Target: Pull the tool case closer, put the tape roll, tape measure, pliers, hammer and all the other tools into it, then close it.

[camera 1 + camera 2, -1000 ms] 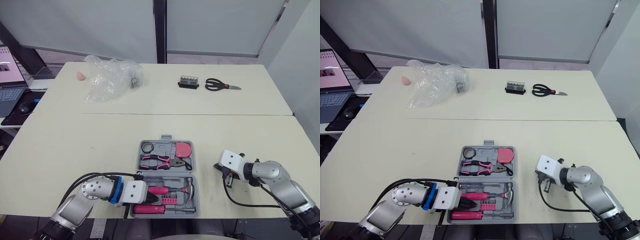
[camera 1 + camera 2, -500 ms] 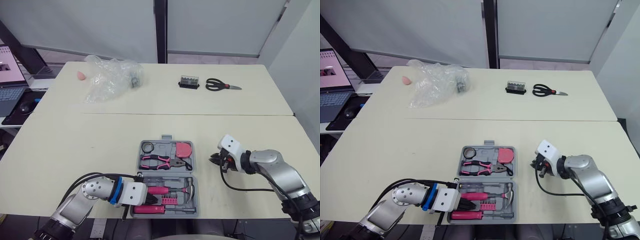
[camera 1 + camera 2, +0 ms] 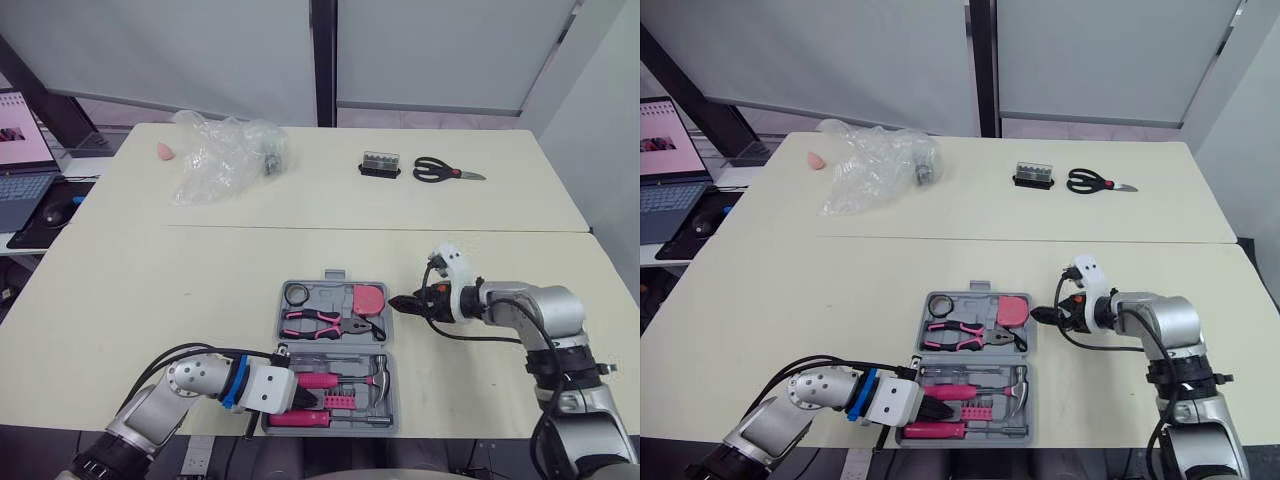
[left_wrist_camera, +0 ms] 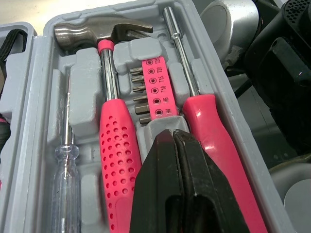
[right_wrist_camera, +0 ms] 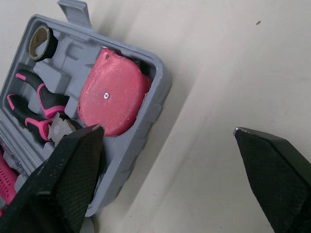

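Right wrist view: the right gripper [image 5: 167,128], jaws wide apart, hovers just beside the open tool case [image 5: 154,108] at the near edge of the surface [image 5: 233,58]. The left gripper [image 4: 172,138] has its jaws together beside the hammer's handle. The case looks stiff, tool-laden and probably weighty, so lift the far half by its latch tab [image 5: 74,10].

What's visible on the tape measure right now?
The tape measure has a pink-red rounded casing, plastic by its look, with a small screw in the middle of its face. It lies flat in a moulded recess at the far right corner of the open grey tool case, with the pliers beside it. The right gripper, open, is just off that corner and not touching the tape measure.
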Controlling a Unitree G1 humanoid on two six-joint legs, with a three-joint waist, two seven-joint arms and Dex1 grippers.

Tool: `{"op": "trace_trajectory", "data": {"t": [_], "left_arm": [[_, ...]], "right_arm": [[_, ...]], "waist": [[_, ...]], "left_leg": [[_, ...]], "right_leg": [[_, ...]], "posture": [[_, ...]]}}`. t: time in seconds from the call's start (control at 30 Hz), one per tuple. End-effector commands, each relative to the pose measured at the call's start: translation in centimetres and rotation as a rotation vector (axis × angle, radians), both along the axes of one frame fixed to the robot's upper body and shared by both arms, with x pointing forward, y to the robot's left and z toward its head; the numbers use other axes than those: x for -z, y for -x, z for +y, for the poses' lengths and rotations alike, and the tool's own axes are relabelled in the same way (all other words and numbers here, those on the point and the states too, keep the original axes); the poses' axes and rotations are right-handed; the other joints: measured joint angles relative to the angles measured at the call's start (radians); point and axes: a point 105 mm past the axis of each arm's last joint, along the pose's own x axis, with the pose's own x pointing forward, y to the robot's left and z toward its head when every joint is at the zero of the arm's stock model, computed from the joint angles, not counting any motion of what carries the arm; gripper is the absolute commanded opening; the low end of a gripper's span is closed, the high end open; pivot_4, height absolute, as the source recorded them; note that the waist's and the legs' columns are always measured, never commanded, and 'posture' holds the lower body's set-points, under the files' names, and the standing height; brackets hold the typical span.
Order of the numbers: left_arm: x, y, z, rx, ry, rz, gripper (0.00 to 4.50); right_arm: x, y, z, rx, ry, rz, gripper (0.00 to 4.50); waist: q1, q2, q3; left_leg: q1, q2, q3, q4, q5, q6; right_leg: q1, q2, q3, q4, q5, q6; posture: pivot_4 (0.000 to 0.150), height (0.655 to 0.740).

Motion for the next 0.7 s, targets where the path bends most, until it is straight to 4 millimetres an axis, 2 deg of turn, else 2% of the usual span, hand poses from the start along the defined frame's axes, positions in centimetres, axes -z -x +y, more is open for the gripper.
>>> {"op": "trace_trajectory", "data": {"t": [0.03, 0.2, 0.43, 0.57, 0.7], "left_arm": [[1.7, 0.6, 0.8, -0.018, -0.075, 0.054, 0.00], [1.8, 1.0, 0.7, 0.004, -0.082, 0.071, 0.00], [2.7, 1.5, 1.4, 0.015, -0.129, 0.097, 0.00], [3.1, 1.6, 1.9, 0.010, -0.148, 0.105, 0.00], [3.3, 1.8, 2.4, 0.013, -0.166, 0.117, 0.00]], "right_arm": [[-0.2, -0.4, 0.9, 0.017, -0.039, -0.006, 4.45], [0.7, -0.2, 3.1, 0.001, -0.095, 0.030, 4.45], [0.6, 0.4, 5.7, -0.077, -0.170, 0.080, 4.45], [-0.3, 0.5, 6.7, -0.141, -0.229, 0.079, 4.45], [-2.6, 0.1, 8.0, -0.257, -0.314, -0.004, 4.45]], "waist": [[-0.001, 0.001, -0.001], [-0.005, 0.001, -0.002], [-0.015, 0.002, -0.003], [-0.021, 0.004, -0.003], [-0.026, 0.004, -0.003]], "left_leg": [[0.000, 0.000, 0.000, 0.000, 0.000, 0.000], [0.001, 0.001, 0.000, 0.000, 0.000, 0.000], [0.001, 0.001, 0.000, -0.001, 0.000, 0.000], [0.001, 0.001, 0.000, -0.001, 0.000, 0.000], [0.001, 0.001, 0.000, -0.002, 0.000, 0.000]], "right_leg": [[0.000, 0.000, 0.000, 0.000, 0.000, 0.000], [0.000, 0.001, 0.000, 0.000, 0.000, 0.000], [0.000, 0.001, 0.000, 0.000, 0.000, 0.000], [0.000, 0.001, 0.000, 0.000, 0.000, 0.000], [-0.002, 0.001, 0.001, 0.000, 0.000, 0.000]], "posture": [[0.150, 0.7400], [0.150, 0.7400], [0.150, 0.7400], [0.150, 0.7400], [0.150, 0.7400]]}}
